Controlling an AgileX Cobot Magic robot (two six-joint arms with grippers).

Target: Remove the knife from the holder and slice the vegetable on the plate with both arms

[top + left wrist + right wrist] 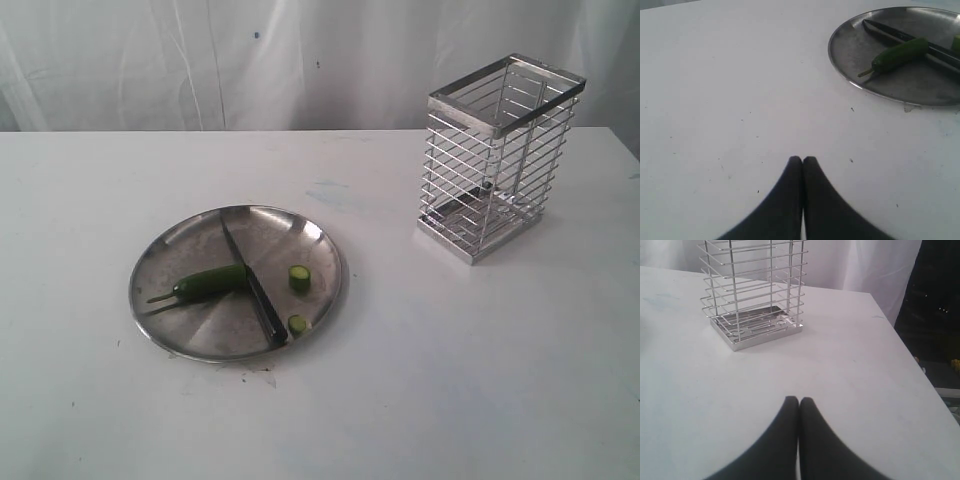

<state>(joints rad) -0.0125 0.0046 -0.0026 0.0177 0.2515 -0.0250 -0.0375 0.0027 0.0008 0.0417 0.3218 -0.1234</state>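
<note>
The steel plate [170, 262] sits left of centre on the white table. On it the green chili [212, 281] lies with its stem to the left, and two cut green pieces [300, 278] lie beside it. The black knife [252, 288] rests flat across the plate, against the chili. The wire-mesh holder [500, 155] stands upright at the right, with nothing in it. Neither arm shows in the exterior view. My left gripper [802, 159] is shut over bare table, apart from the plate [855, 47], chili [900, 54] and knife [890, 32]. My right gripper [799, 400] is shut, short of the holder [752, 290].
A white curtain hangs behind the table. In the right wrist view the table's edge [910, 357] drops off to a dark area beside the holder. Small dark specks dot the tabletop near the plate.
</note>
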